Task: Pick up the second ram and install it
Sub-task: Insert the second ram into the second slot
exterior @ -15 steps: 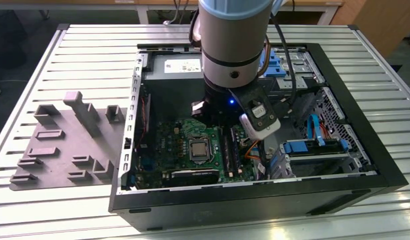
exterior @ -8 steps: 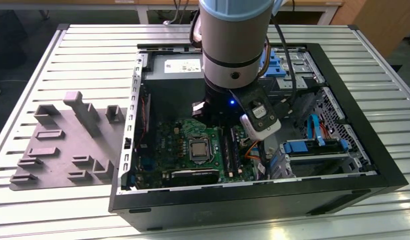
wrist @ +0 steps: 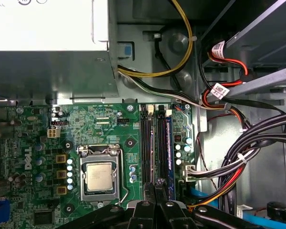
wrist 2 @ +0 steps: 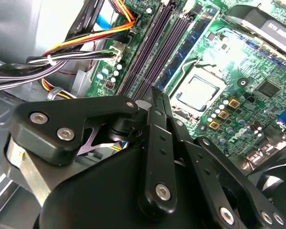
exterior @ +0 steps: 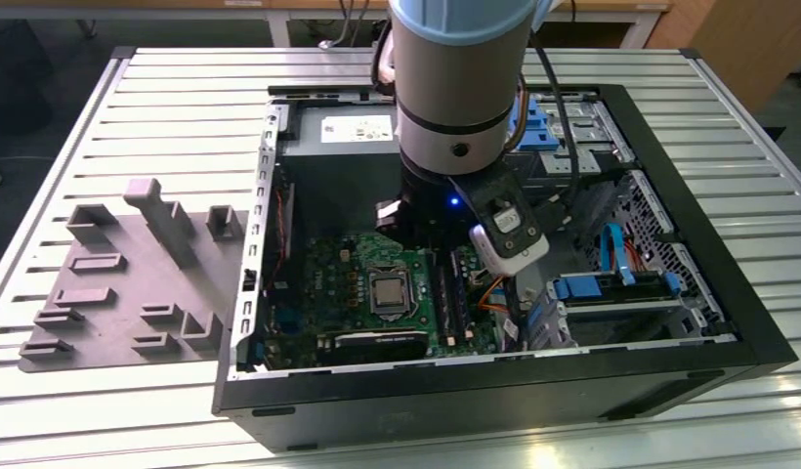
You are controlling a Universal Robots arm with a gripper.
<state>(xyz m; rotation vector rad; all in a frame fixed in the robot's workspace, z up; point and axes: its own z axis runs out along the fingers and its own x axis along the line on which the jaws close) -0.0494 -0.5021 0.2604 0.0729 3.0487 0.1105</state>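
A: While the arm is hanging inside the open black metal computer case [exterior: 713,322], how far along is the job getting?

B: Partway, I am judging. The black linkage gripper [wrist: 157,185] is hovering over the long black slots [wrist: 144,148] of the green circuit board [wrist: 109,129], which are running beside the square silver processor [wrist: 99,175], and its fingers [wrist 2: 155,143] are pressing tight together

A: Are they gripping anything?

B: They seem to be pinching the second ram [wrist 2: 160,99], the long, narrow, almost black memory stick: in the second wrist view a thin dark strip is showing edge-on between the tips. I am taking that as likely, not certain

A: So the pick-up is looking done?

B: It is looking so. The grey moulded plastic tray with raised blocks [exterior: 114,283], lying outside the case on the exterior view's left, is carrying no dark stick that I can make out. The seating is what is remaining: the tips are hanging above the slots, not down among them. A bluish-faced stick [wrist: 169,143] is already standing in one slot, likely a different one
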